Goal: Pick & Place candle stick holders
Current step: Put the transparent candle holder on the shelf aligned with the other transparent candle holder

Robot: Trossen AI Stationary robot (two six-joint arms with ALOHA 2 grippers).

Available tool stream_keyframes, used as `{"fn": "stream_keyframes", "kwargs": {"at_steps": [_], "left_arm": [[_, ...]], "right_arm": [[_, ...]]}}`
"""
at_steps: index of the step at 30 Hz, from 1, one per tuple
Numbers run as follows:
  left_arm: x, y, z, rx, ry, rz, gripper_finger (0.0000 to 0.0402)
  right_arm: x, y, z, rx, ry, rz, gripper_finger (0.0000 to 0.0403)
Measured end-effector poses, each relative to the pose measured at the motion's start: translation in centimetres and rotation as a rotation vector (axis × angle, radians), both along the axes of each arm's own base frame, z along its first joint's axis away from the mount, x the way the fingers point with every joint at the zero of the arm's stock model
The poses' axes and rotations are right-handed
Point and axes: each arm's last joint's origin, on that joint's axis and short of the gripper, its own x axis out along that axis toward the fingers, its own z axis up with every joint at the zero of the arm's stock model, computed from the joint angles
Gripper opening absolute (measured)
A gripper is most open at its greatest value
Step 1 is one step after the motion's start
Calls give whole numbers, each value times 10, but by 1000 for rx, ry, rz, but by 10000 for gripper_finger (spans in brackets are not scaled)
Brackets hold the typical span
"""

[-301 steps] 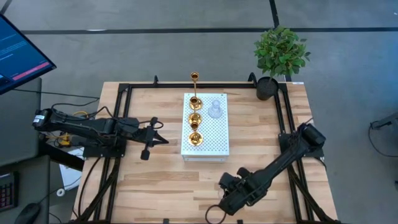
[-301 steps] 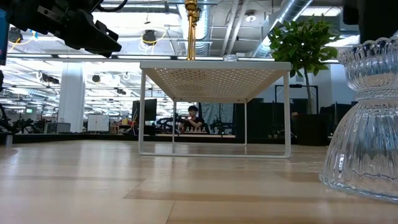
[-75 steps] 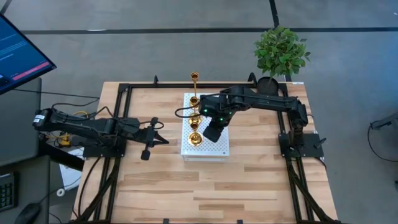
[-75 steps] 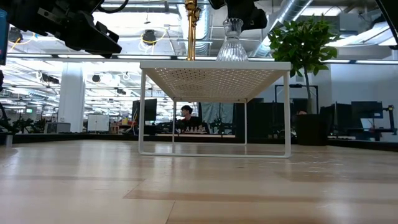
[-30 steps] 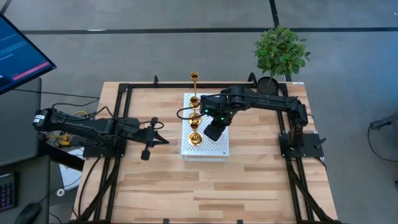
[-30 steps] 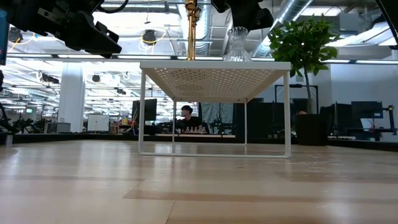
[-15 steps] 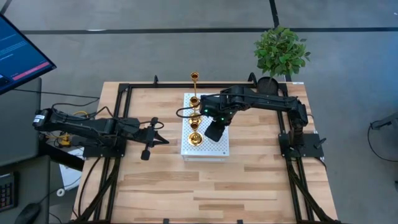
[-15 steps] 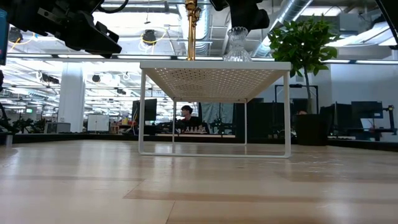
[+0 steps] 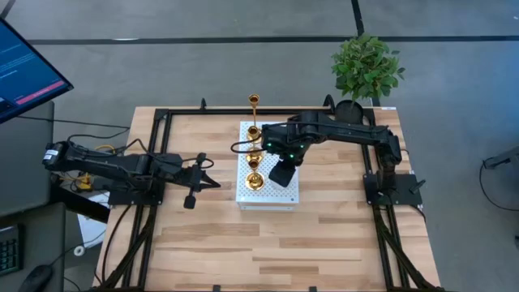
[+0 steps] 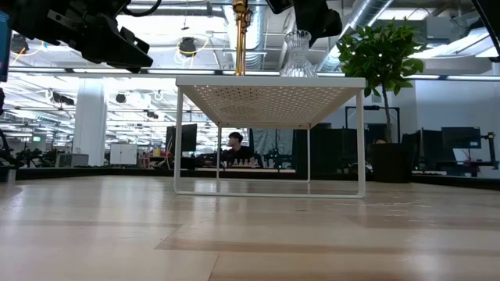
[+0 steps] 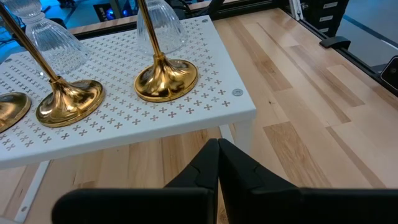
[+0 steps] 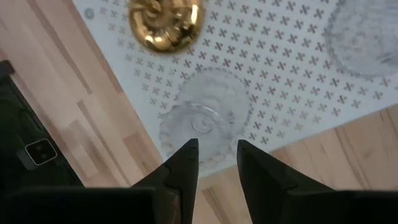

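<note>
A white perforated stand (image 9: 280, 195) in the middle of the table carries the candle stick holders. Three gold ones stand in a row along its left side, the tall thin one (image 9: 254, 101) at the far end. One clear glass holder (image 12: 205, 121) stands upright on its round base near the stand's right edge, and another (image 12: 364, 37) stands farther along. My right gripper (image 12: 216, 144) points down just above the nearer glass holder, open, its fingers apart from it. My left gripper (image 11: 217, 146) hovers shut to the left of the stand.
A black pot (image 9: 349, 113) with a green plant (image 9: 366, 65) stands at the table's far right corner. Black frame rails (image 9: 162, 122) run along the table's edges. A monitor (image 9: 24, 73) stands off the left side. Bare wood lies near the front edge.
My right gripper has turned a little and moved up from the front right to over the stand. The clear glass holder below it stands still on the stand.
</note>
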Motion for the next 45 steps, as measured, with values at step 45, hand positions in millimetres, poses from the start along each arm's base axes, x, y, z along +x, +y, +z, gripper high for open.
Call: {"fn": "stream_keyframes", "kwargs": {"at_steps": [45], "left_arm": [[0,0,0,0,1,-1,8]], "right_arm": [[-49,72,98,-251,-473,328,5]]}}
